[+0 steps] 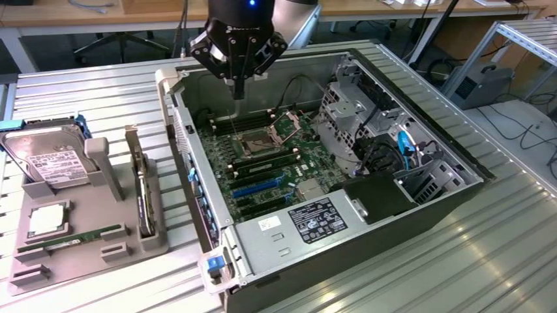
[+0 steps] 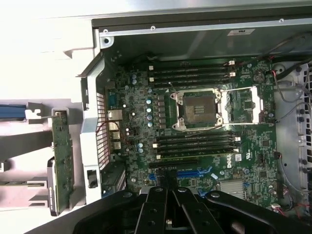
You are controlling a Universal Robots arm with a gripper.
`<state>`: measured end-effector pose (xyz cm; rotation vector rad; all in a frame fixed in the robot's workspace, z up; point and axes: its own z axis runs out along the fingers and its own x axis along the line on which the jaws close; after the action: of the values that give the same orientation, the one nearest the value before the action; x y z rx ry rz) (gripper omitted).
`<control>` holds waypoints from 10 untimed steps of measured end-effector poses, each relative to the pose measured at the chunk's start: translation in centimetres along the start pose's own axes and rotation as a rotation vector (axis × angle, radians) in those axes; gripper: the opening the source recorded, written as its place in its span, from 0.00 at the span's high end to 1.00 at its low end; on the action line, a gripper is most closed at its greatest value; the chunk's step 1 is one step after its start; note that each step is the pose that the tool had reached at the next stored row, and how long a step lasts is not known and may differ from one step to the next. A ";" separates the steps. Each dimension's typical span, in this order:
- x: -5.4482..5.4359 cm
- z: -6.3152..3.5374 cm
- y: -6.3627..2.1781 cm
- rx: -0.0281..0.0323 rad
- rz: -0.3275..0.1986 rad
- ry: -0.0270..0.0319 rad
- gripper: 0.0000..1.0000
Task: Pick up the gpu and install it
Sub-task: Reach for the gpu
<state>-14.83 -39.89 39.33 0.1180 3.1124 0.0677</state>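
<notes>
**Fingers closed and empty over the open computer; gpu parked in its holder**

Exterior view: my fingers (image 1: 239, 91) are pressed together, holding nothing. They point straight down over the open computer case (image 1: 387, 75), well above the motherboard (image 1: 261, 166). They sit over the memory slots on the near side of the processor socket (image 1: 261, 140). The case lies on its side on the ribbed metal tabletop (image 1: 96, 98). The gpu (image 1: 141, 189) is outside the case. It stands on its long edge in a grey holder (image 1: 83, 257), just beside the case on the exterior view's left. The same holder carries a hard drive (image 1: 48, 156) upright at the far end. A green memory stick (image 1: 74, 239) stands on its long edge nearer the front.

Wrist view: my fingers (image 2: 168, 192) meet at the tips, with nothing between them. Below is the green motherboard (image 2: 253, 141) with the processor socket (image 2: 197, 109), black memory slots on either side of it, and a blue slot (image 2: 195, 173) close to my fingertips. The gpu (image 2: 62, 161) shows as a green card on edge, beyond the case's perforated wall (image 2: 100, 126) and well apart from my fingers.
</notes>
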 end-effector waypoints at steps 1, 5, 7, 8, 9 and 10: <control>0.0 0.00 0.00 0.0001 0.000 0.0000 0.89; 0.1 -0.01 -0.01 0.0001 0.000 0.0000 0.89; 0.2 -0.01 -0.01 0.0000 0.000 0.0000 0.89; 0.2 -0.01 -0.02 0.0001 0.000 0.0001 0.89; 0.2 -0.01 -0.02 0.0001 0.000 0.0000 0.89; 0.3 -0.01 -0.02 0.0000 0.000 0.0000 0.89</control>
<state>-15.12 -39.89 39.33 0.1180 3.1124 0.0677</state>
